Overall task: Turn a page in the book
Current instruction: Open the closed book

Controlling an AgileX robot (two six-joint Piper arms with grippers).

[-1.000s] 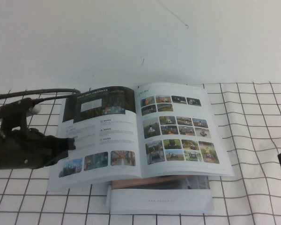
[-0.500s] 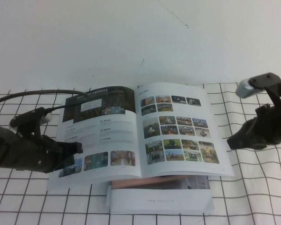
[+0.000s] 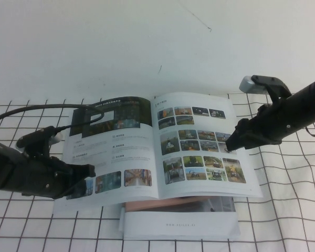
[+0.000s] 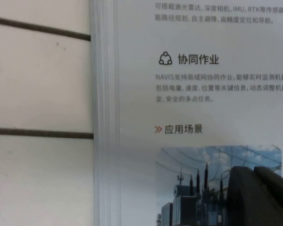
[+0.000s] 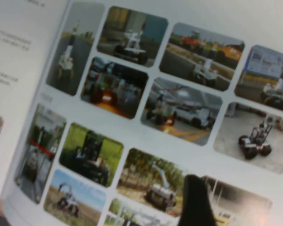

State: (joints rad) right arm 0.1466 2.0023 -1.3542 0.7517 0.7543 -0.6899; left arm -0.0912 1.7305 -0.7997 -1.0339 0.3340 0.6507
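Observation:
The book (image 3: 147, 152) lies open on the checked cloth. Its right-hand page (image 3: 199, 144) carries rows of small colour photos of vehicles; the left-hand sheet has a dark banner on top. My right gripper (image 3: 230, 143) reaches in from the right, its tip low over that page's outer edge, open. In the right wrist view only one dark finger (image 5: 194, 202) shows over the page (image 5: 170, 89). My left gripper (image 3: 88, 172) sits on the left sheet's lower outer corner. In the left wrist view, the left gripper (image 4: 259, 197) shows its fingers side by side, shut, holding nothing.
A second magazine lies under the book, with a brownish picture on its white cover. The grid-patterned cloth (image 3: 289, 184) covers the table to both sides. The left arm's black cable (image 3: 42, 107) arcs over the cloth behind the left arm.
My right arm has swung in from the right edge to the right page's outer edge. My left gripper has slid a little right onto the left sheet's corner.

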